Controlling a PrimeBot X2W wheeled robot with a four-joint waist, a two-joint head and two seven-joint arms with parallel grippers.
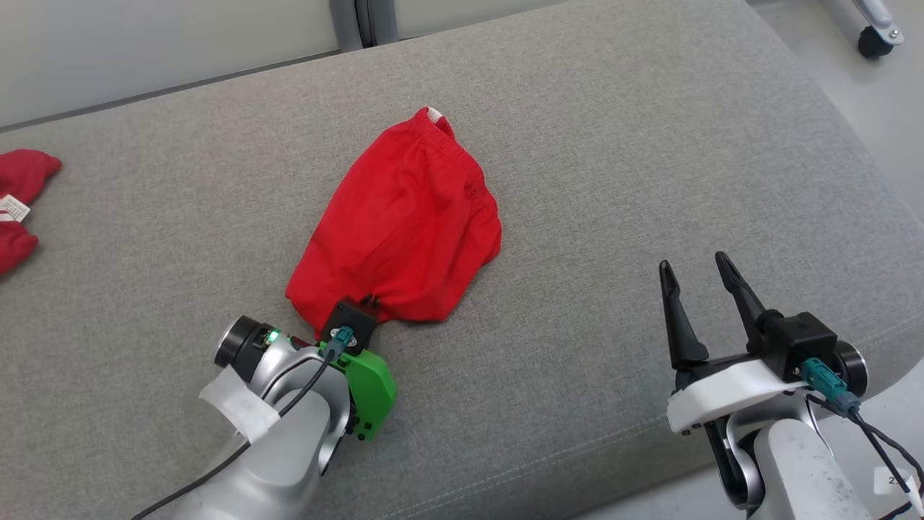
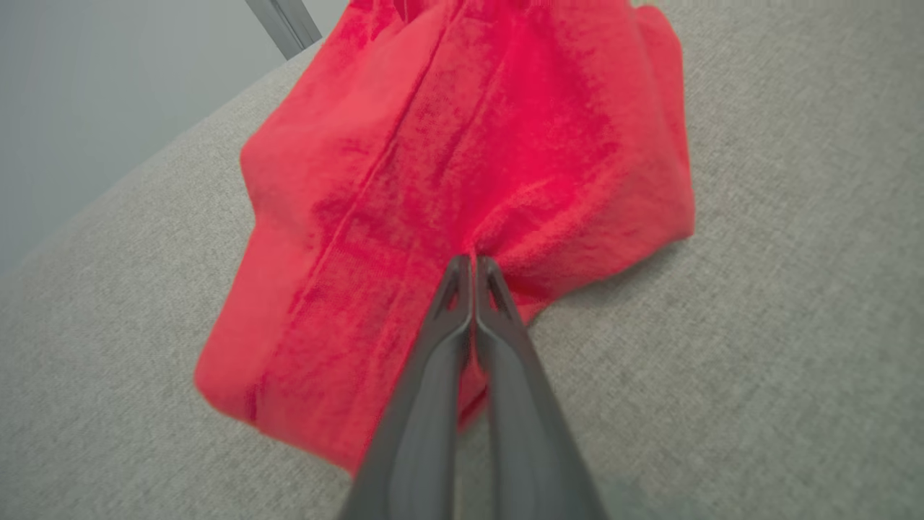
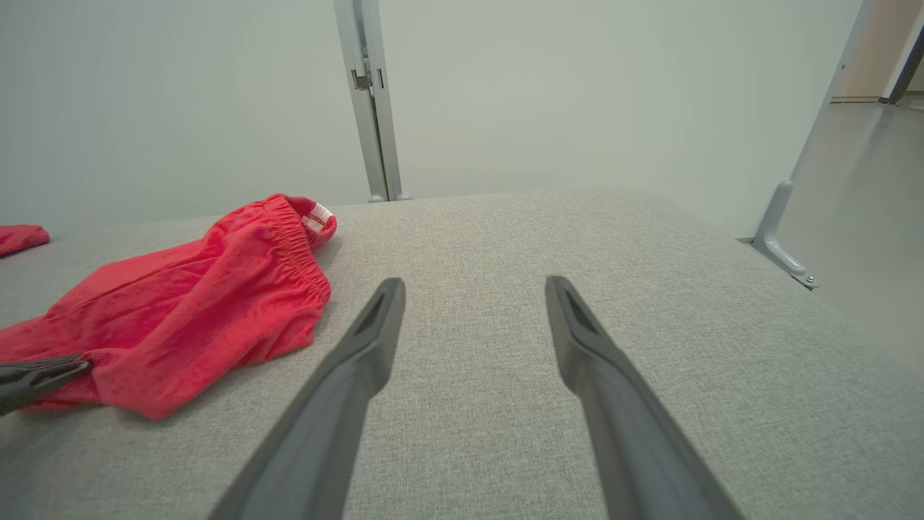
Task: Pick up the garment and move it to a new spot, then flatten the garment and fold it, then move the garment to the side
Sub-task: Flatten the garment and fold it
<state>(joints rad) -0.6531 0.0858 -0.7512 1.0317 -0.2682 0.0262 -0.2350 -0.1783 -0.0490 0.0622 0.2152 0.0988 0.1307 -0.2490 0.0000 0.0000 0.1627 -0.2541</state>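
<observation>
I have the left gripper [image 2: 473, 263] pinched together on the near edge of the red shorts [image 1: 404, 224], which lie crumpled mid-way across the grey padded desk [image 1: 613, 144], ready for lifting, while the right gripper [image 1: 693, 263] hovers spread apart, well clear, free for flattening.

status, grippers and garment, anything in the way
Left gripper shut on near edge of red garment. Right gripper open, clear of it. Garment bunched on grey cushion. Other red cloth far left, not in the way.
</observation>
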